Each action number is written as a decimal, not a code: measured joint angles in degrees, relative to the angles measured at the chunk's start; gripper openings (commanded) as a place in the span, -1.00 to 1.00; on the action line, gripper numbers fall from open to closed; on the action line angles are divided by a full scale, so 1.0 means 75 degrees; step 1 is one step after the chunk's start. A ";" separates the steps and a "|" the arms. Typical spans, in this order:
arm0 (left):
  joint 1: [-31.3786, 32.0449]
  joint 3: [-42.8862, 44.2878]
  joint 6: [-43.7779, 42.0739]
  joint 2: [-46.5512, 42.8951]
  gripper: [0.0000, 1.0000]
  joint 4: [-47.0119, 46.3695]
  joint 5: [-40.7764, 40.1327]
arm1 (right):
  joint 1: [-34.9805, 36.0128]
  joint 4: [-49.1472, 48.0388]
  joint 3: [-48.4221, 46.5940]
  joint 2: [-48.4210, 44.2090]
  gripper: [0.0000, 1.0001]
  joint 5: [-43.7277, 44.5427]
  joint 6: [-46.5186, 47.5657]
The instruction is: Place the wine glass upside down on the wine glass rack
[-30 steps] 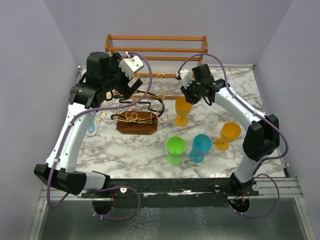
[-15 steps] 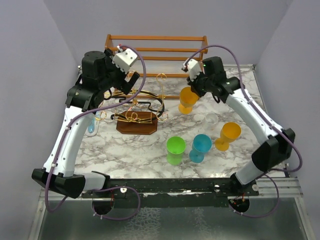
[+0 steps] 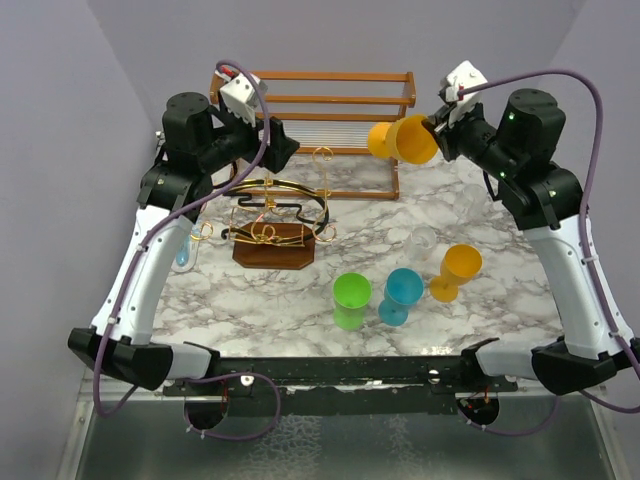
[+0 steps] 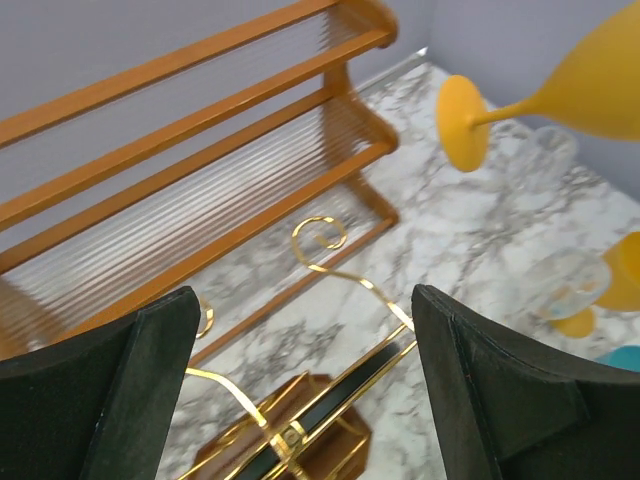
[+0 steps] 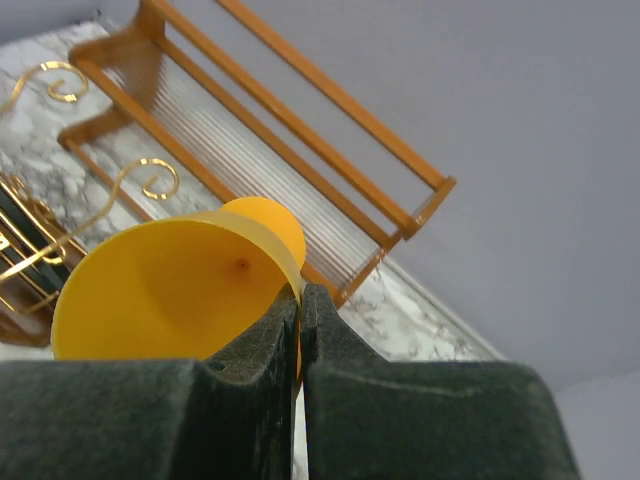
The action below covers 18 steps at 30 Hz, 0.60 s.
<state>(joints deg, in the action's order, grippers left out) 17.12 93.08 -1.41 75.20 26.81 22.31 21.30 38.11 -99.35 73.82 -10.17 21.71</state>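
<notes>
My right gripper [image 3: 437, 138] is shut on the rim of an orange wine glass [image 3: 405, 140] and holds it high at the back right. The glass lies on its side with its foot pointing left, toward the rack. In the right wrist view the fingertips [image 5: 285, 310] pinch the glass wall [image 5: 170, 290]. The wine glass rack [image 3: 272, 215], gold and black wire on a dark brown base, stands left of centre. My left gripper [image 3: 277, 148] is open and empty above the rack's back. In the left wrist view the left gripper [image 4: 305, 300] frames the rack [image 4: 330, 390], and the glass [image 4: 560, 85] shows at the upper right.
A two-tier orange-brown wooden shelf [image 3: 312, 100] stands along the back. A green glass [image 3: 351, 300], a blue glass [image 3: 403, 295] and another orange glass [image 3: 458, 270] stand at the front right. A clear glass [image 3: 424, 238] stands behind them. A clear glass with blue inside [image 3: 186, 255] stands at the left.
My right gripper has lifted the orange glass off the table, swung it up and back to the right, and tipped it onto its side. My left gripper has risen a little and turned right.
</notes>
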 measured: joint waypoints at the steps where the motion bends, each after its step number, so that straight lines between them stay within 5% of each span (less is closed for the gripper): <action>1: 0.0000 0.0000 0.0303 0.0085 0.71 -0.0169 0.0216 | 0.0000 -0.0128 -0.0082 0.0009 -0.98 -0.0114 -0.0067; 10: 0.0000 -0.0192 0.3314 0.0991 0.46 -0.2151 0.2159 | 0.0000 -0.0720 -0.1244 0.0460 -0.98 -0.1445 -0.0991; 18: 0.0000 -0.0644 0.4555 0.1224 0.11 -0.3337 0.2949 | 0.0000 -0.0860 -0.1355 0.0673 -0.98 -0.2337 -0.1649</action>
<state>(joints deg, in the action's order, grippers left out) 17.12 88.25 32.75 84.38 1.78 44.42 21.30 31.66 -109.51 78.87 -27.70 9.34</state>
